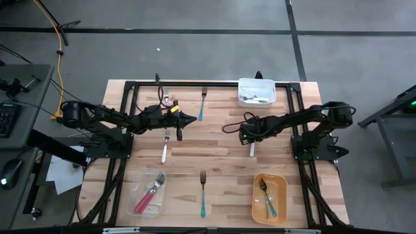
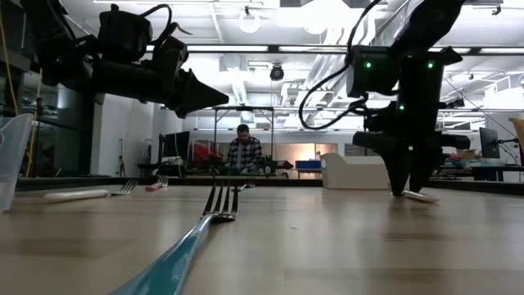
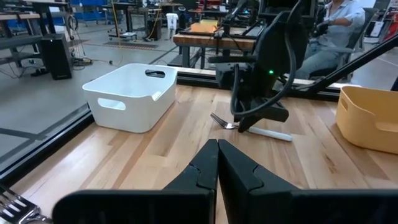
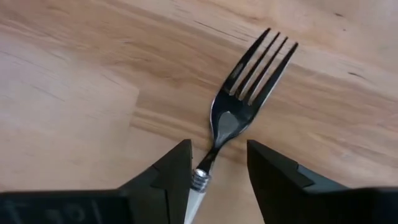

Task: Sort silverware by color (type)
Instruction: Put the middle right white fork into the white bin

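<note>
The right pincer (image 4: 217, 171) hangs low over the wooden table (image 4: 74, 93), its two dark fingers (image 4: 168, 171) standing apart to either side of the white-handled fork's (image 4: 233, 106) neck, not yet gripping. To do this well, I judge it should close squarely on the handle just behind the metal collar, then lift straight. The fork lies flat, its shiny four-tined head pointing away from the pincer. The left pincer (image 1: 190, 119) waits shut above the table, well apart.
</note>
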Action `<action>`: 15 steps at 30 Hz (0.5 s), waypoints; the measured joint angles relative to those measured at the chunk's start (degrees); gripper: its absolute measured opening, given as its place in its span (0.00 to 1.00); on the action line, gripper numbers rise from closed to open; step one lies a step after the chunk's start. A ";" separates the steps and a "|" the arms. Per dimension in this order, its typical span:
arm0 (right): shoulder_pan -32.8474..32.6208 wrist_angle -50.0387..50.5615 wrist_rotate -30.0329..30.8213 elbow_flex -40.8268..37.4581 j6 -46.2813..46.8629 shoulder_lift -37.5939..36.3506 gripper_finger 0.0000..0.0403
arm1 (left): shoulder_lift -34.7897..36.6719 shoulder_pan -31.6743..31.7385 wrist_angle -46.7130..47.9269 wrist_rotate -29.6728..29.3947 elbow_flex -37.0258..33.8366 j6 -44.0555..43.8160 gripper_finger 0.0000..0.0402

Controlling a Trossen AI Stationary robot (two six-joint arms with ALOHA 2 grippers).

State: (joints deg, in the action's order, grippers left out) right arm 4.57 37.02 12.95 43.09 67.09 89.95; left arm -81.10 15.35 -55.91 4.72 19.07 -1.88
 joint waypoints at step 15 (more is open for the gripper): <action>0.60 -1.25 -2.09 0.15 -1.80 0.92 0.16 | 0.00 -0.04 0.62 0.01 0.00 0.09 0.00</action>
State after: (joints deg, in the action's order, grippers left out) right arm 5.17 35.78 10.86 43.24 65.29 90.87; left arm -81.10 15.31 -55.29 4.73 19.07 -1.79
